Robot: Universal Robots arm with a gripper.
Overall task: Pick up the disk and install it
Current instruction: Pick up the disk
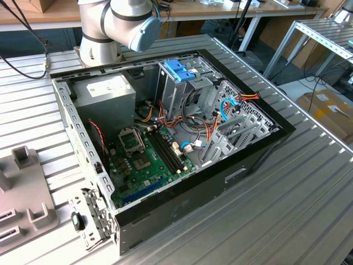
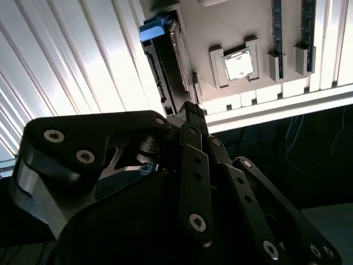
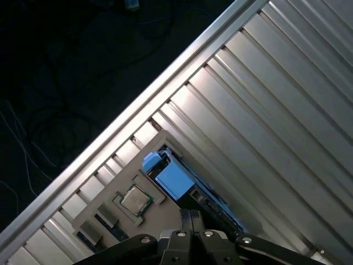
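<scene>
The disk (image 2: 165, 66) stands on edge in a grey holder (image 2: 231, 27) on the ribbed table, dark-sided with a light-blue rail end (image 3: 171, 178). In both wrist views my gripper (image 2: 190, 109) hangs just above the disk's near end, its two dark fingers pressed together with nothing seen between them. The first wrist view shows the fingertips (image 3: 191, 216) over the disk's long top edge. In the exterior view the open computer case (image 1: 259, 157) lies on the table, with the metal drive cage (image 1: 179, 88) and its blue latch inside.
A processor chip (image 2: 238, 65) sits in a pocket of the grey holder beside the disk. The table edge (image 3: 138, 110) runs close to the holder, with dark floor and cables beyond. The arm's base (image 1: 102, 41) stands behind the case. Part of the holder (image 1: 22, 187) shows at the exterior view's left.
</scene>
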